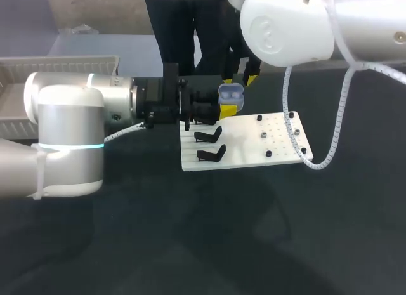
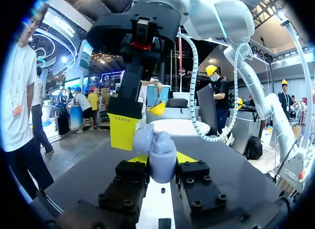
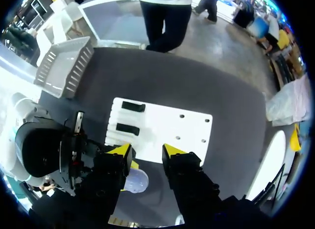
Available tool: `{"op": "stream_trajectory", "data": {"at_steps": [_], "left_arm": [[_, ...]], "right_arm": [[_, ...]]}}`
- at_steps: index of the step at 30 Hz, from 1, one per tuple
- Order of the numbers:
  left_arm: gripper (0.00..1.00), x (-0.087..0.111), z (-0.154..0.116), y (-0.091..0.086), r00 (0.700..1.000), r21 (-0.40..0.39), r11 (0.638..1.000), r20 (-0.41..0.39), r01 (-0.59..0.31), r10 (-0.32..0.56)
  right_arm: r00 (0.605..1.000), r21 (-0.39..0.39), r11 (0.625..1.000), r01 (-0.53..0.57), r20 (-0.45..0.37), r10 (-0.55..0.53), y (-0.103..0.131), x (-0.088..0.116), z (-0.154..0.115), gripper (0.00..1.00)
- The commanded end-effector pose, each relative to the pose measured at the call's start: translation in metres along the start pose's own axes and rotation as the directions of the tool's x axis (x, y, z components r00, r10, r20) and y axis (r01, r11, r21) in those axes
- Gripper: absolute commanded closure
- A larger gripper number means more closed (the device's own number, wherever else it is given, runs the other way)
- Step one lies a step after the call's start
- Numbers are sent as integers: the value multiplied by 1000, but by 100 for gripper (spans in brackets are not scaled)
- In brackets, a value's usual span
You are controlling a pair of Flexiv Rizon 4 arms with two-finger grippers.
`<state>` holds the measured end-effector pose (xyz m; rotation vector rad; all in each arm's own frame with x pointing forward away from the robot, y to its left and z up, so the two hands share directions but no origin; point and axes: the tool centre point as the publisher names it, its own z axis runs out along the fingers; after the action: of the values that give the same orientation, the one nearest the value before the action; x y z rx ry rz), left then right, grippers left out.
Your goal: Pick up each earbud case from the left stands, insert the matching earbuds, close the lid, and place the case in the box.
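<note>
over the white board's (image 1: 254, 143) far edge, the left pincer (image 2: 164, 164) is clamped on the pale blue case (image 2: 157, 147), lid open, clear of the stands (image 1: 208, 136). the right pincer (image 3: 146, 151) hangs just above it, fingers apart, nothing between them. insertion seems done; next, the right pincer must close the lid.

The left arm (image 1: 70, 143) reaches in flat from the side. Its gripper (image 2: 163, 161) squeezes a case (image 1: 231, 92) between both fingers. The right arm (image 1: 288, 25) comes in from above. Its gripper (image 3: 146, 151) points down, with its fingers apart.
</note>
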<state>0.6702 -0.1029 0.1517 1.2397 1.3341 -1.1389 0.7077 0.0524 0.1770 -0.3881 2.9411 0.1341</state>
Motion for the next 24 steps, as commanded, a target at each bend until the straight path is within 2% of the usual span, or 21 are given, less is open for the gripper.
{"op": "stream_trajectory", "data": {"at_steps": [1, 7, 10, 12, 14, 15, 17, 18, 19, 23, 24], "left_arm": [[100, 1, 0, -2, 1000, -9, 1000, 7, -5, 5], [100, 1, 0, -2, 1000, -9, 1000, 7, -5, 5], [100, 1, 0, -2, 1000, -9, 1000, 7, -5, 5], [100, 1, 0, -2, 1000, -9, 1000, 7, -5, 5], [100, 1, 0, -2, 1000, -9, 1000, 7, -5, 5], [100, -2, -8, 2, 1000, -25, 1000, 11, -12, 13], [100, -7, -24, 9, 1000, -58, 998, 7, -30, 30], [100, -10, -37, 15, 999, -88, 995, 7, -42, 43], [100, -12, -44, 19, 998, -104, 993, -2, -55, 55], [100, -27, -84, 35, 994, -195, 975, -32, -112, 107], [100, -31, -98, 40, 992, -230, 965, -19, -124, 123]], "right_arm": [[999, -7, 1000, -9, 32, 9, -1, 18, -6, 61], [998, -18, 999, -39, 50, 40, -1, 26, -7, 59], [988, -42, 994, -98, 112, 102, -9, 28, -19, 58], [976, -86, 987, -134, 160, 146, -17, 32, -30, 58], [964, -108, 982, -157, 199, 176, -25, 38, -37, 54], [960, -122, 979, -162, 211, 185, -29, 41, -39, 51], [953, -137, 974, -179, 223, 206, -35, 45, -41, 35], [949, -141, 972, -187, 230, 216, -39, 49, -42, 13], [948, -143, 972, -188, 231, 218, -41, 51, -42, 2], [935, -150, 960, -234, 236, 265, -49, 60, -42, 0], [932, -148, 958, -247, 234, 276, -50, 62, -41, 0]]}}
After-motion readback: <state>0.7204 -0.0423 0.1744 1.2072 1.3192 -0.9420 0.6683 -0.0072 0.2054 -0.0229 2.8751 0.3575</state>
